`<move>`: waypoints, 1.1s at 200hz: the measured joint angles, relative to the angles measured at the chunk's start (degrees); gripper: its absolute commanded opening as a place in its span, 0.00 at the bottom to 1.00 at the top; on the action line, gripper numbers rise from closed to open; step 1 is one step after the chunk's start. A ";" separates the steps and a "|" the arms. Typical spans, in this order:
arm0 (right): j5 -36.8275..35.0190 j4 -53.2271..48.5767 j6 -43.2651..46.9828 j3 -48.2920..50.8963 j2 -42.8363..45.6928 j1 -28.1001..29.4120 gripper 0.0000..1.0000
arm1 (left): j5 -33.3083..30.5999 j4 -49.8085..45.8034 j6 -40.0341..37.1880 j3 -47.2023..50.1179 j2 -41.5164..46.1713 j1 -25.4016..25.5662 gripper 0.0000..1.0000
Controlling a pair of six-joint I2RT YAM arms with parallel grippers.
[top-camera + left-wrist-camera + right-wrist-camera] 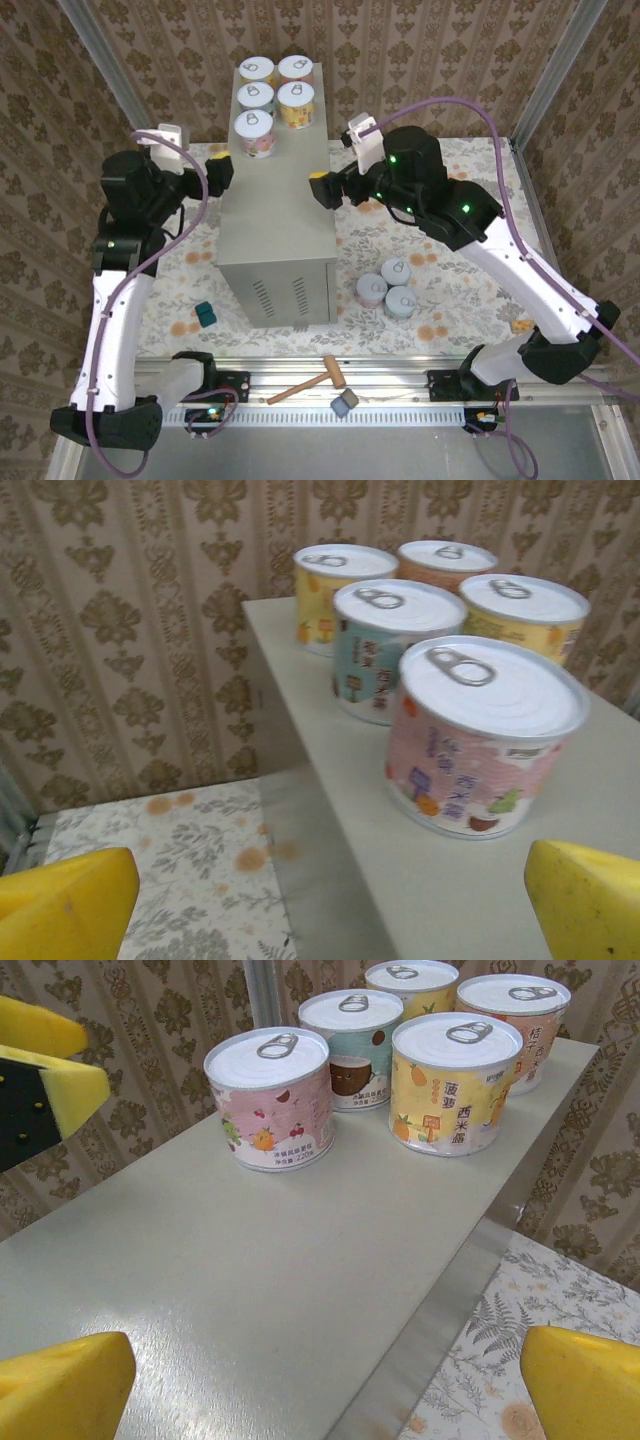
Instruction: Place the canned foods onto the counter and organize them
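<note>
The counter [285,215] stands mid-table, a tall beige-grey box with vent slots on its near side. Several cans sit at the far end of its top; the nearest is a pink can [256,130]. Three grey cans [390,288] stand on the floral floor to its right. My left gripper [220,172] hovers open at the counter's left edge, nothing between its fingers. In the left wrist view the gripper [330,920] faces the pink can [485,735] and a teal can [395,645]. My right gripper [325,188], also open, is at the right edge, over the counter [250,1280], short of the pink can [270,1095].
A wooden mallet [310,383] and a grey block [345,403] lie on the front rail. A teal block [205,315] sits on the floor left of the counter. A small orange piece [520,325] lies at far right. Patterned walls enclose the back and sides.
</note>
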State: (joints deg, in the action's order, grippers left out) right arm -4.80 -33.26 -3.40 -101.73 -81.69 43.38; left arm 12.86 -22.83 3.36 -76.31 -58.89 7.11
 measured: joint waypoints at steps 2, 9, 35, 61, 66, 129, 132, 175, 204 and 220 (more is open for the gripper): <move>-0.09 -0.13 -0.07 -0.28 -0.28 0.00 1.00 | -0.11 -0.13 0.04 -0.04 -0.02 -0.13 1.00; -0.35 -0.39 -0.15 -1.01 -1.05 0.00 1.00 | -0.59 -0.66 0.20 -0.24 -0.26 -0.63 1.00; -0.96 -1.88 -1.22 -3.74 -4.20 0.00 0.99 | -1.62 -1.90 1.49 -1.05 -2.01 -2.62 1.00; -1.05 -2.93 -1.77 -6.64 -7.23 0.00 0.97 | -1.70 -1.95 3.06 -1.79 -4.04 -4.46 1.00; -1.05 -3.06 -1.95 -7.30 -7.80 0.00 0.96 | -1.70 -1.90 3.21 -1.92 -4.33 -4.66 1.00; -3.80 -4.52 -2.89 -13.00 -13.66 0.00 0.96 | -0.63 -1.64 4.68 -2.62 -7.30 -4.96 1.00; -3.98 -4.68 -2.86 -13.09 -13.75 0.00 0.96 | -0.59 -1.64 4.68 -2.67 -7.41 -4.96 1.00; -6.88 -6.05 -2.89 -13.81 -14.01 -0.07 0.97 | 0.87 -3.48 4.68 -4.35 -7.56 -4.96 1.00; -8.79 -6.93 -2.86 -13.60 -13.70 -0.57 0.98 | 2.05 -8.15 4.31 -7.76 -7.02 -3.96 1.00; -9.81 -7.26 -2.89 -11.93 -12.28 -1.18 0.98 | 3.28 -11.54 3.30 -9.86 -6.27 -1.99 1.00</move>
State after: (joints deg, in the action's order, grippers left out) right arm -14.61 -40.51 -6.28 -113.67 -93.97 42.19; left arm 16.14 -34.37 6.66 -86.17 -65.17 5.13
